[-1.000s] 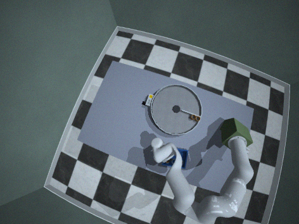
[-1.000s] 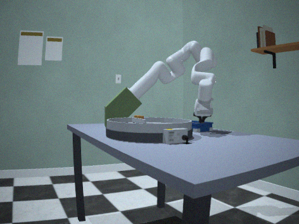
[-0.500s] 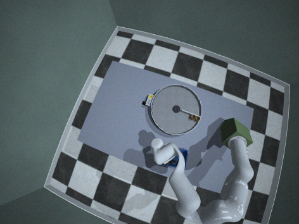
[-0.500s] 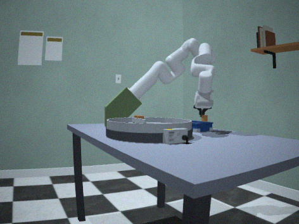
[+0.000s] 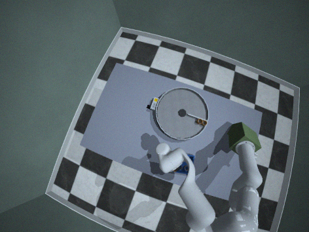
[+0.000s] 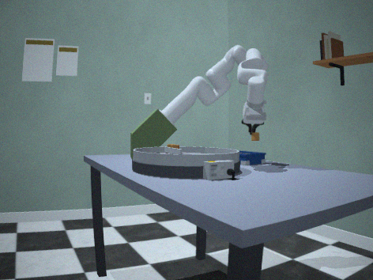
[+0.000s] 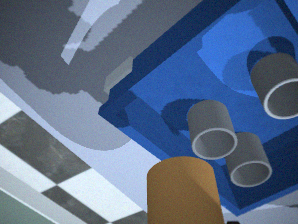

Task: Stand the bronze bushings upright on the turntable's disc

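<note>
A bronze bushing (image 6: pixel 255 137) (image 7: pixel 182 195) is clenched in the end effector (image 6: pixel 254 134), above the blue crate (image 5: pixel 190 158) (image 6: pixel 254 158) (image 7: pixel 170 47), which sits near one long edge of the desk (image 5: pixel 114 98) (image 6: pixel 296 186) (image 7: pixel 117 175). Three steel bushings (image 7: pixel 209 117) show in the crate. Two more bronze ones (image 5: pixel 201 122) (image 6: pixel 173 146) are on the turntable (image 5: pixel 170 101) (image 6: pixel 186 160), mid-desk. The desk's top is matte blue-grey; around it lie a black-and-white checkered floor (image 5: pixel 168 60) (image 6: pixel 130 251), green walls (image 5: pixel 42 82) (image 6: pixel 107 138) and a wooden bookshelf (image 6: pixel 348 59).

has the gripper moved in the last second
Yes: up. In the exterior view the gripper was down at the blue crate; now it hangs above it with a bronze bushing.
</note>
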Robot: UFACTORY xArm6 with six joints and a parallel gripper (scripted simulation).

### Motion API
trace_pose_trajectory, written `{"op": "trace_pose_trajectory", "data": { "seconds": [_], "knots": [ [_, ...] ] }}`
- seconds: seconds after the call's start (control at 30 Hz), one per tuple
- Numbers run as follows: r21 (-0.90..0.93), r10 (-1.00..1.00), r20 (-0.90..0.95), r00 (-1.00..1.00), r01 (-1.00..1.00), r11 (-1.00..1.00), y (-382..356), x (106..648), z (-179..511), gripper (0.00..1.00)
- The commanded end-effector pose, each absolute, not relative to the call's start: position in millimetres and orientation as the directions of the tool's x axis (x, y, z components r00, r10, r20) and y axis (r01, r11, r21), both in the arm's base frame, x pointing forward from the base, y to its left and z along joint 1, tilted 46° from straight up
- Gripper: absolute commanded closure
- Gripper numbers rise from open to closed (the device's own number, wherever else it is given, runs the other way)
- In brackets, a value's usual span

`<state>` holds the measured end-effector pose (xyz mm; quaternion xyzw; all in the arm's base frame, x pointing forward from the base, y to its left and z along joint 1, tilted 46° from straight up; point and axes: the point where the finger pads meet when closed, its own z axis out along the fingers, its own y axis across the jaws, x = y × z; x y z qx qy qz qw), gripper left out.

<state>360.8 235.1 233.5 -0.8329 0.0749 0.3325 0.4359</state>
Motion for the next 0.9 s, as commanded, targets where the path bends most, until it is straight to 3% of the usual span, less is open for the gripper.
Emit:
{"op": "trace_pose_trajectory", "data": {
  "seconds": [0.0,0.87],
  "knots": [
    [-0.678,0.165,-0.618,0.769,-0.414,-0.608,228.0,360.2,240.8,1.0],
    [-0.678,0.165,-0.618,0.769,-0.414,-0.608,217.8,361.8,232.8,1.0]
  ]
}}
